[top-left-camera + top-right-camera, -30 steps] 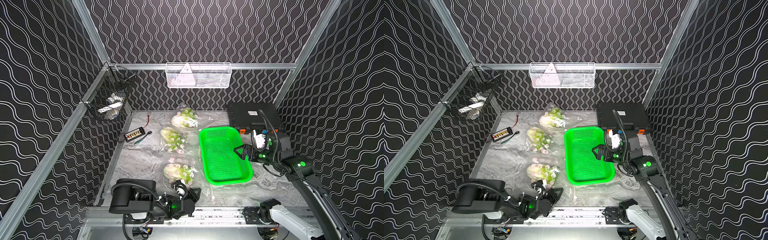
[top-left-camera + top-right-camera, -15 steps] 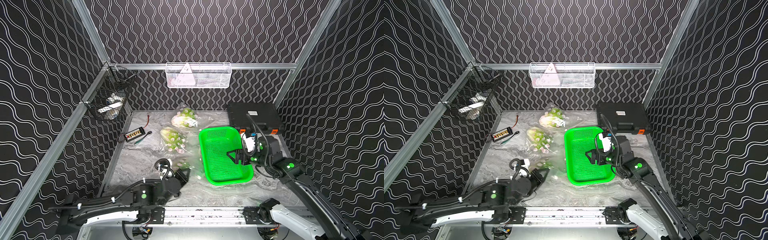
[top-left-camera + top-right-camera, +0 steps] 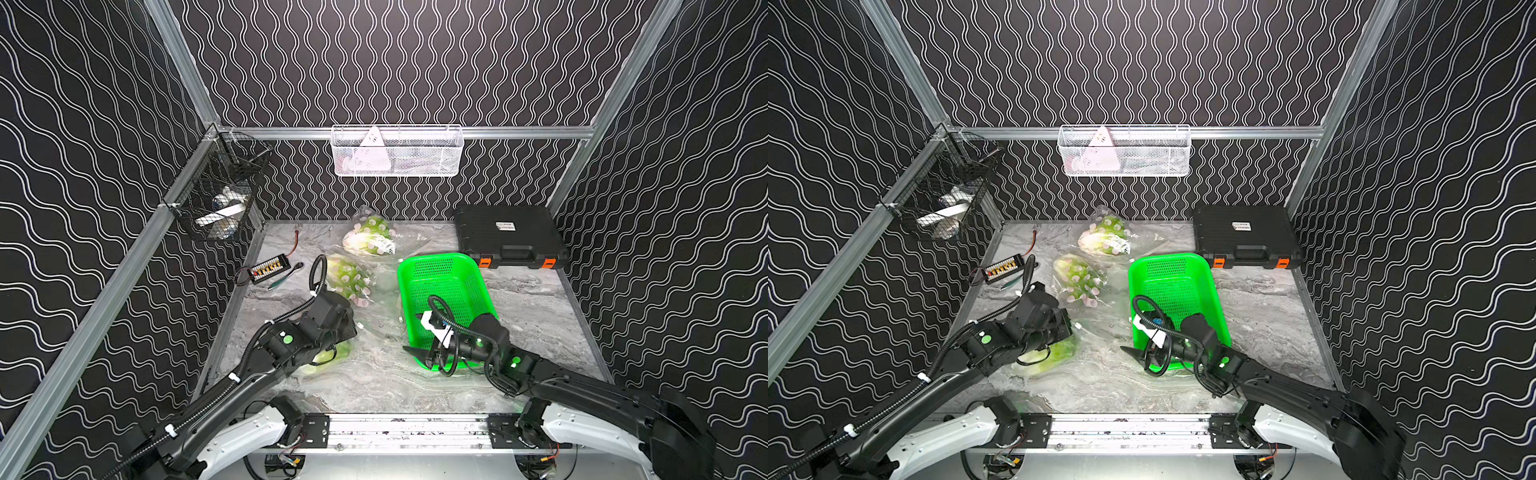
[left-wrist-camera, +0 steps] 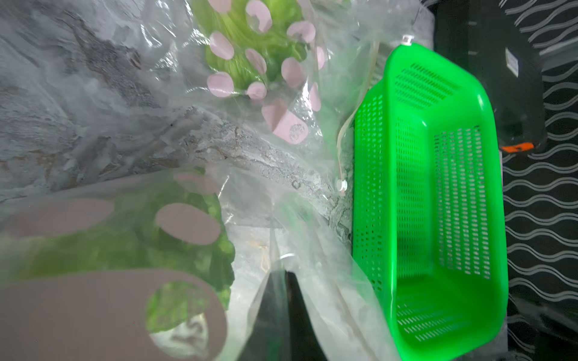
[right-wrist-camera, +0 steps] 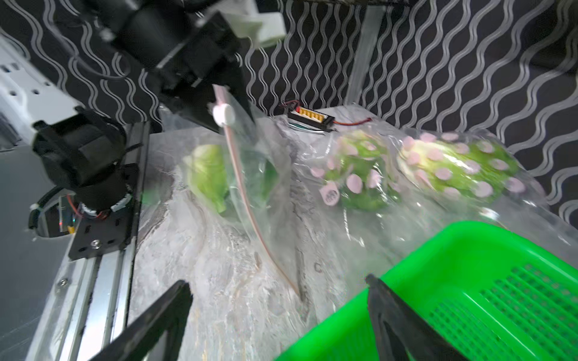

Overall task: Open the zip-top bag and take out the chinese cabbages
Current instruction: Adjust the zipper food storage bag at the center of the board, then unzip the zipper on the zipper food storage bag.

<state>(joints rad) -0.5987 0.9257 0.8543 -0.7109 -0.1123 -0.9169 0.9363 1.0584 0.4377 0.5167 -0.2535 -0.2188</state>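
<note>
The left gripper (image 4: 283, 283) clenches the zip-top bag (image 5: 250, 175) beside its slider (image 5: 222, 114), a chinese cabbage (image 3: 338, 353) inside, lower left of centre in a top view; the right gripper (image 5: 278, 281) gapes empty beside the green basket (image 5: 469, 250), whose rim it could snag.

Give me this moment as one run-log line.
left gripper: shut on zip-top bag | right gripper: open, by green basket | green basket: empty

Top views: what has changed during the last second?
The left gripper reached out from the front rail and now pinches the zipper edge of the nearest zip-top bag. The right gripper, open, moved across the green basket to its near left corner. The basket and two farther bags stayed put.
</note>
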